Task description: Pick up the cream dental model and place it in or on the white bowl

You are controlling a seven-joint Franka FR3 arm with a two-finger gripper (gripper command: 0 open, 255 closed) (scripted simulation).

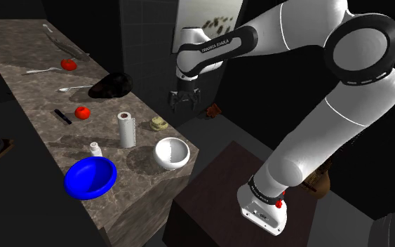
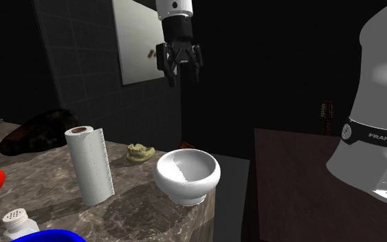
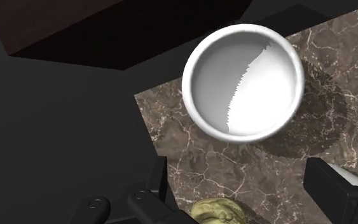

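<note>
Fingers (image 3: 333, 188) of the black gripper (image 3: 241, 181) spread well apart, clasping nothing. Hanging high over the edge of the marble counter (image 2: 137, 199), clear of everything on it. Cream dental model (image 3: 219, 210) lying on the counter almost directly beneath, near the white bowl (image 2: 188, 175) and the paper towel roll (image 2: 89, 165), touching neither. Bowl upright and empty. By these signs, nothing of the task done: no grasp, no lift. Left to do, most likely: descending onto the model, closing on it, raising it, carrying it the short way over the rim, letting go.
</note>
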